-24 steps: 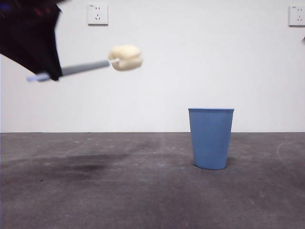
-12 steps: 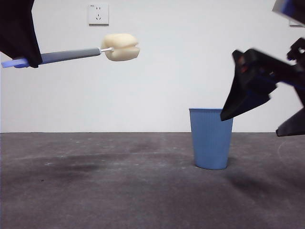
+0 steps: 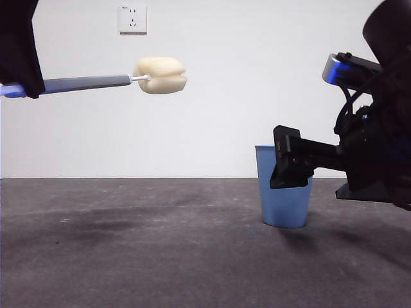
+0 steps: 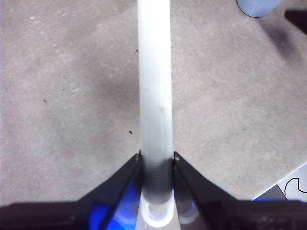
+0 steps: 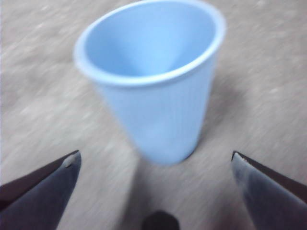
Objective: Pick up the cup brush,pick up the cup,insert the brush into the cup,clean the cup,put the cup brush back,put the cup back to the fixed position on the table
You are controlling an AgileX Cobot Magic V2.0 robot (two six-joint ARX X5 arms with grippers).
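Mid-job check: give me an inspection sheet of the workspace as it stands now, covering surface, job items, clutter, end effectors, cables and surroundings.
Surface: table, dark grey, scuffed, with pale specks.
Cup brush: held in the air, roughly level, sponge head pointing toward the cup's side, well above the table.
Cup: upright on the table, empty inside, not gripped.
Clutter: nothing seen.
Left end effector: jaws shut on the cup brush handle.
Right end effector: jaws open wide just short of the cup, not touching it; in the front view it stands at the cup's level.
Cables: black cable loops on the right arm.
Surroundings: white wall, one wall socket.
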